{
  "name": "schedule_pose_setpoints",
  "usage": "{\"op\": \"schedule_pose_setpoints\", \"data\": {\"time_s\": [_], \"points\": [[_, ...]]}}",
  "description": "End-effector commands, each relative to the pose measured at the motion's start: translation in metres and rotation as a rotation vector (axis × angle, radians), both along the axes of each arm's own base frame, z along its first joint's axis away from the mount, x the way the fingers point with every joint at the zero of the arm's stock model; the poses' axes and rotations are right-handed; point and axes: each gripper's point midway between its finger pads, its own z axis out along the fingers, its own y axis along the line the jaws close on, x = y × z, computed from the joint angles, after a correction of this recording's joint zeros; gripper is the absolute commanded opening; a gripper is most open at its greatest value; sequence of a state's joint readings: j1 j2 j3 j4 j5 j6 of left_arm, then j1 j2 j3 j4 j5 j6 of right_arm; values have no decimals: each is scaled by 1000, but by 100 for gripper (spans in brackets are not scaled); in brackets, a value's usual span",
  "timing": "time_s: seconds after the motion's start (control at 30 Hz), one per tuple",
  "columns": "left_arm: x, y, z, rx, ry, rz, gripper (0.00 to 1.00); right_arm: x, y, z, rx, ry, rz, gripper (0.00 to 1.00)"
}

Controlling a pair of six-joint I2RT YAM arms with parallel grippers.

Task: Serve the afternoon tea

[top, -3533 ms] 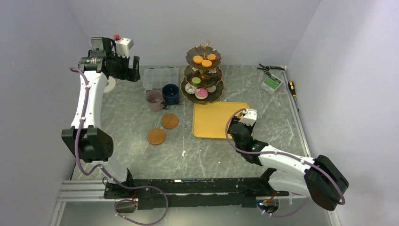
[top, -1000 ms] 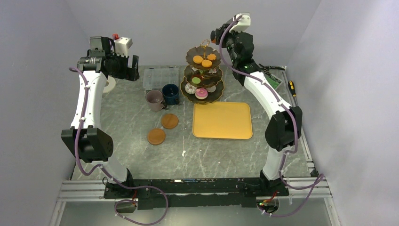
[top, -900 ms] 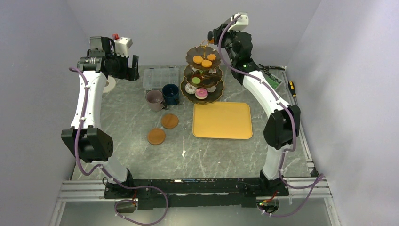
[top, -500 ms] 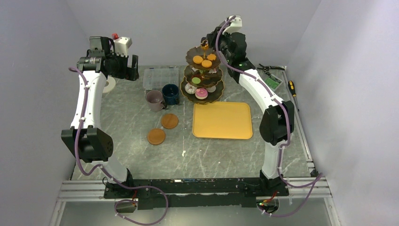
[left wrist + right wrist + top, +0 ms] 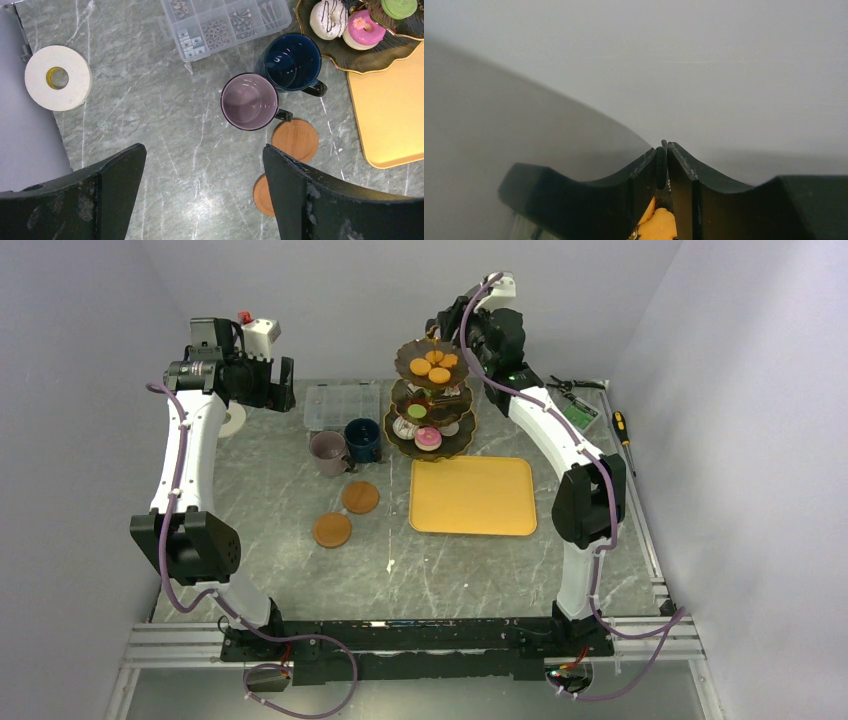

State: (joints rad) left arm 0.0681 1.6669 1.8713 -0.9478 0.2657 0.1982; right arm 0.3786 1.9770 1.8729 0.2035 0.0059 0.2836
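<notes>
While the left arm hung high over the back-left corner, the left gripper was spread wide with nothing in it, looking down at a slant at the mauve mug and navy mug, which sat snug side by side. The brown coasters lay on the marble close to the mugs.

The right gripper was way up at the gold handle on top of the three-tier stand, which stood at the back, right behind the yellow tray. Its tips looked nearly pinched together with something gold-yellow between the fingers, but honestly I couldn't tell if it was clamped on or loose.

The stand carried orange macarons up top, a green macaron in the middle and a pink donut on the bottom.
</notes>
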Motion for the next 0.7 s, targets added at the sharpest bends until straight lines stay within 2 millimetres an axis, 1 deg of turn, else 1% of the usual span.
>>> {"op": "schedule_pose_setpoints", "data": {"time_s": [0.0,0.17,0.23,0.33,0.4,0.43,0.5,0.57,0.6,0.67], "points": [[0,0,12,4,-44,-17,93,-23,-15,67,50,-146,-38,57],[-1,0,13,3,-44,-15,93,-46,-40,90,33,-204,-109,57],[-1,0,13,4,-47,-15,93,-61,-51,98,29,-224,-136,57],[-1,-1,16,1,-53,-16,93,-86,-71,99,25,-227,-185,56],[-2,-2,17,-1,-55,-20,93,-105,-84,93,33,-207,-214,56],[-2,-2,17,-3,-55,-20,93,-112,-89,79,30,-175,-223,55],[-2,-2,17,-7,-53,-20,93,-133,-99,70,46,-155,-239,55],[-4,-4,17,-11,-51,-25,93,-146,-106,60,43,-148,-248,56],[-5,-4,17,-12,-52,-24,93,-149,-109,60,41,-154,-254,57],[-6,-4,16,-13,-53,-26,93,-149,-105,64,36,-170,-220,57]]}}
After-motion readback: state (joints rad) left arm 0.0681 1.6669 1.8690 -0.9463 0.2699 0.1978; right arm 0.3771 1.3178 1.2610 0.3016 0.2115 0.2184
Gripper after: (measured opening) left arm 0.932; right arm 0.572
